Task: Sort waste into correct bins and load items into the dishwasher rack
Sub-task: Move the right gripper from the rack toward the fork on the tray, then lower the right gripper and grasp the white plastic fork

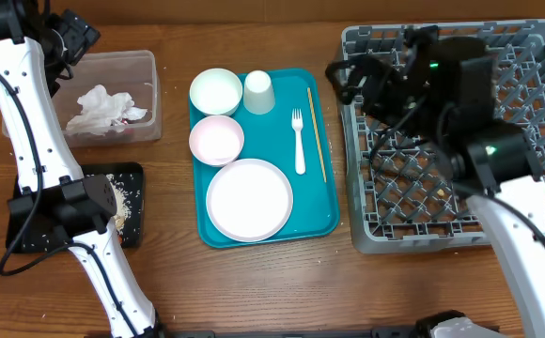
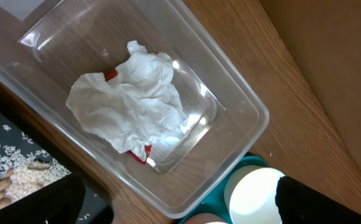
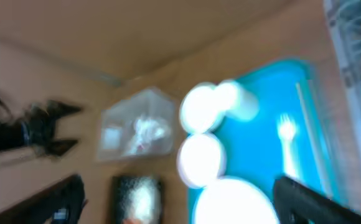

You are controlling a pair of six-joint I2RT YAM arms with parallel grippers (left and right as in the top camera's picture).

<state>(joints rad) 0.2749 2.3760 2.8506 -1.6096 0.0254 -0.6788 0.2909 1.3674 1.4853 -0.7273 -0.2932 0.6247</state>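
Napkins binned; left hand and right hand spread, empty. The tray looks next: reach down by the fork and wooden stick.

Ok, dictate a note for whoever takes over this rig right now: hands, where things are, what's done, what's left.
Left hand: open, empty, at the clear rectangular plastic tub.
Right hand: open, empty, over the grey plastic grid rack.
Done: crumpled white napkin and red wrapper in the tub; rice scraps in the shallow black tray.
Left: thin wooden stick to bin; round pale plate, two small white bowls, white cup and white plastic fork, all on the teal tray, into the rack.
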